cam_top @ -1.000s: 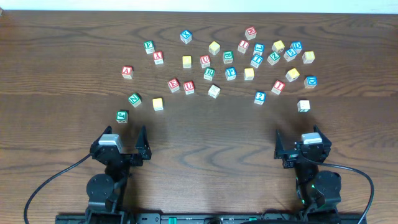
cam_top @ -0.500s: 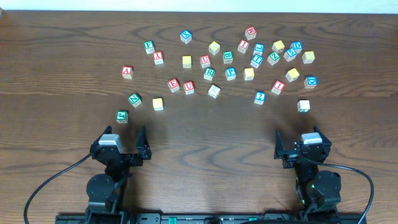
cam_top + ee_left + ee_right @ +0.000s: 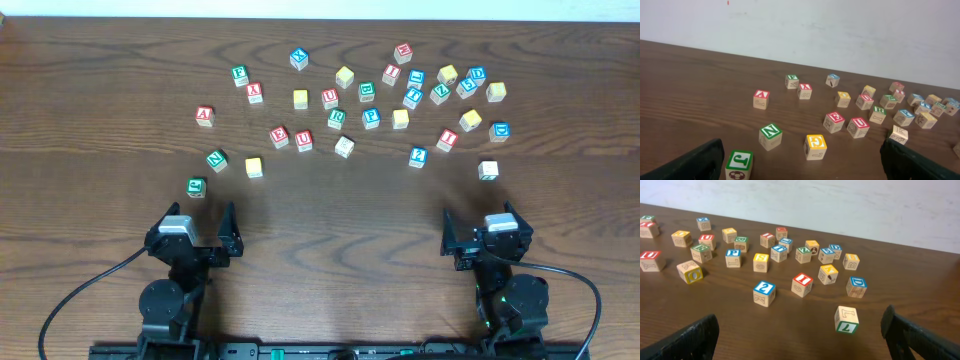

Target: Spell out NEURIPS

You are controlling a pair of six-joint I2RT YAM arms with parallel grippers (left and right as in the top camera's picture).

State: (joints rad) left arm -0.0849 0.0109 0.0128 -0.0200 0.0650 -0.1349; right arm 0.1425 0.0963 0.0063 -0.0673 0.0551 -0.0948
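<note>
The left fingers [image 3: 690, 162] and right fingers [image 3: 685, 340] stand spread and empty by the near tabletop [image 3: 330, 230] edge, seemingly because every letter, green N cube [image 3: 217, 158] included, lies scattered, unplaced

Left hand [image 3: 196, 218], right hand [image 3: 483, 220] apparently open.

N cube [image 3: 217, 159] left, E cube [image 3: 279, 136] right

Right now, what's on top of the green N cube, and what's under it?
Nothing on top: the green N cube shows its N face bare. Under it, only the table; the bottom face lies on the wood, hidden.
</note>
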